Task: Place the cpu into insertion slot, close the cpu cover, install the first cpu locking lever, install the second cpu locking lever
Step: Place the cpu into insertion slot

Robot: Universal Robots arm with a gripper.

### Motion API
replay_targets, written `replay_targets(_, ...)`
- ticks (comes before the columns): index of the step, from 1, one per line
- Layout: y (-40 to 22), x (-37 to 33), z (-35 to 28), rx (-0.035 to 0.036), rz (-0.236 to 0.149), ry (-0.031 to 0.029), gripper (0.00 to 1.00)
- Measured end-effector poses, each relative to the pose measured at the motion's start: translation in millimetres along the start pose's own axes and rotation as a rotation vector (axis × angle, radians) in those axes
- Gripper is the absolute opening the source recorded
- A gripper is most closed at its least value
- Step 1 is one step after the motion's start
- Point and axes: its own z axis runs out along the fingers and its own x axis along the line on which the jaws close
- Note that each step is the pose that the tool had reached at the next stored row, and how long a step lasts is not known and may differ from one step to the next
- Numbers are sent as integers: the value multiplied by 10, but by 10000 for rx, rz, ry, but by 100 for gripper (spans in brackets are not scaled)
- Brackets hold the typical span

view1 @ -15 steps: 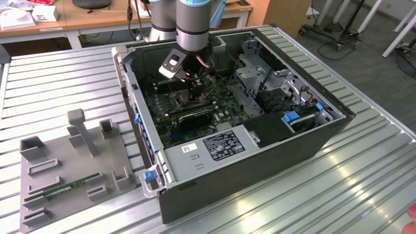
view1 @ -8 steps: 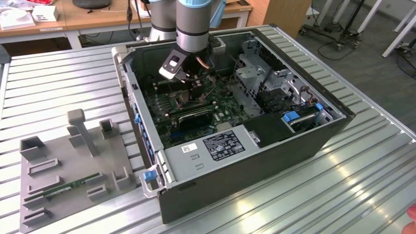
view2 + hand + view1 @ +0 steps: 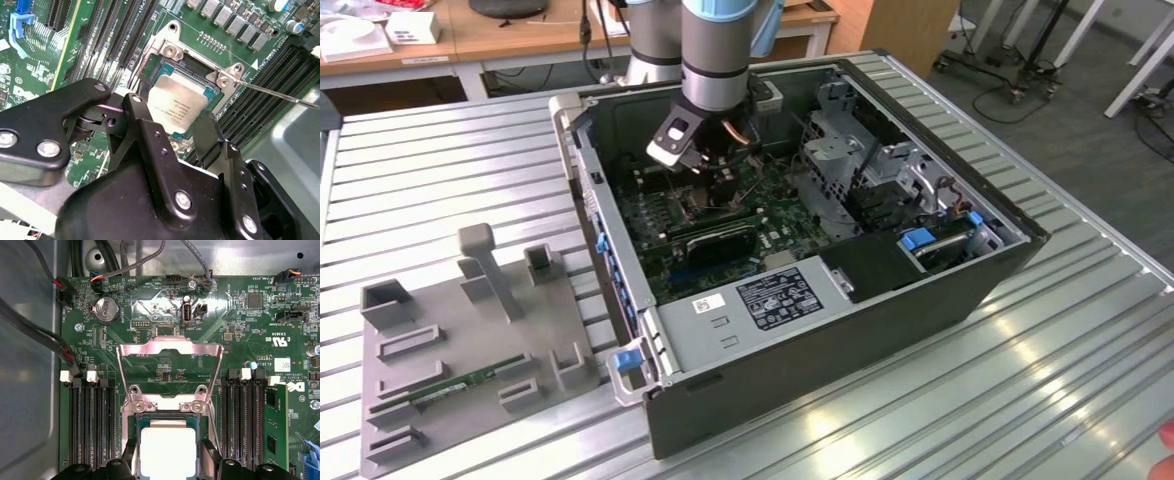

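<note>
The cpu (image 3: 167, 452) (image 3: 177, 100), a silvery-tan square chip, lies flat in the insertion slot (image 3: 137, 422) (image 3: 150, 75) on the green board. My gripper (image 3: 168, 460) (image 3: 170, 114) (image 3: 707, 165) hangs low inside the computer case, right over the socket. Its black fingers (image 3: 142, 125) stand apart on either side of the chip with a narrow gap on each side, so it is open. The cpu cover (image 3: 170, 346) is a silver frame swung back open behind the socket. A thin metal locking lever (image 3: 280, 92) sticks out free beside the socket.
Black memory slots (image 3: 92, 425) flank the socket, with a green memory stick (image 3: 275, 430) in one. Cables (image 3: 35, 335) run along the case wall (image 3: 587, 200). A drive cage (image 3: 854, 150) stands close by. On the exterior view's left a grey fixture (image 3: 454, 370) rests on the table.
</note>
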Motion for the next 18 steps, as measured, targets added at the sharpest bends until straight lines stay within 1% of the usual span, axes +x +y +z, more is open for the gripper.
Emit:
replay_targets(6,-1,-2,33,2,0,-18,61)
replay_targets(14,-1,-1,32,1,-1,-18,61)
replay_targets(18,0,1,12,0,-1,-16,61)
